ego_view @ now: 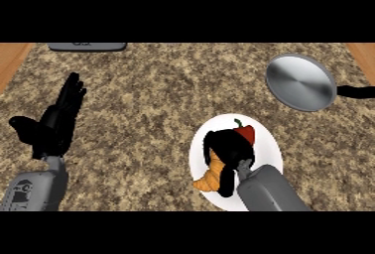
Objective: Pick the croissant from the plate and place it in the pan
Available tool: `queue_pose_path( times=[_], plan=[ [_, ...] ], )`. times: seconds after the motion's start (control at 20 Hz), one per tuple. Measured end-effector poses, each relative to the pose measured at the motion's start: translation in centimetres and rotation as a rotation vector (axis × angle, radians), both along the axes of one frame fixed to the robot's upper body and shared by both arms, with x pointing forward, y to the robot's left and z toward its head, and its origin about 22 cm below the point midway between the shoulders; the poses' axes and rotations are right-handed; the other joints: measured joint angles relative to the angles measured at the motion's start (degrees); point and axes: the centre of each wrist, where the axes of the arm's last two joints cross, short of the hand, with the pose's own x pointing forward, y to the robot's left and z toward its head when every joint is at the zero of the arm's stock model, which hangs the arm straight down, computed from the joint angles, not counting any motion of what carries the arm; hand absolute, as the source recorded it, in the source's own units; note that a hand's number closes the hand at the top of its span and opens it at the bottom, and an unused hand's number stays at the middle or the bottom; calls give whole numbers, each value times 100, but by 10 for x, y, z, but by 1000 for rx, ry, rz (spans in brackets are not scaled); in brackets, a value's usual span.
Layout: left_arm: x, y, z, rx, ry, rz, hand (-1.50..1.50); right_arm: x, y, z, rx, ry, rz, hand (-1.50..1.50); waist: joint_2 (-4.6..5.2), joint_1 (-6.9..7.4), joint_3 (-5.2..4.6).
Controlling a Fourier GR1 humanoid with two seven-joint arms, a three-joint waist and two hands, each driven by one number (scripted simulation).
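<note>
A golden-brown croissant (210, 178) lies on the white plate (270, 146) at the lower middle right of the counter. My right hand (228, 149) is over the plate with its fingers curled down on the croissant, hiding most of it. A red pepper (246, 131) with a green stem pokes out from behind the hand on the same plate. The round grey pan (300, 82) sits at the upper right, its black handle (356, 92) pointing right. My left hand (57, 121) rests open at the left, fingers up.
A grey appliance edge (87, 46) shows at the counter's far side, upper left. Wooden borders (13, 59) run along both sides of the speckled countertop. Bare counter lies between the plate and the pan.
</note>
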Motion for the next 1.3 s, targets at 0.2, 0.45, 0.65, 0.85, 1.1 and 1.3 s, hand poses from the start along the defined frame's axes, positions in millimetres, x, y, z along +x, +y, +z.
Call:
queue_pose_path(
  times=[0.2, 0.45, 0.65, 0.85, 1.1, 1.3],
  plan=[
    [4, 2, 2, -5, -1, 3, 0, -10, 19, 10, -34, -26, -42, 150, 29, -1, 10],
    [0, 6, 1, 3, 5, 8, 0, -19, 30, 24, -38, -144, -120, 150, 42, -5, 19],
    [0, 4, 1, 3, 8, 6, 0, -22, 32, 50, 7, -374, -178, 150, 35, -27, 21],
    [1, 3, -1, 0, 10, 9, 0, -29, 27, 82, 97, -548, -241, 150, 34, -54, 22],
    [5, 2, 11, -2, 2, 10, 0, -26, 7, 116, 183, -684, -348, 150, 42, -39, 22],
    [-2, -1, 3, -5, 3, 8, 0, -9, -21, 129, 283, -732, -444, 150, 54, -6, 24]
  ],
)
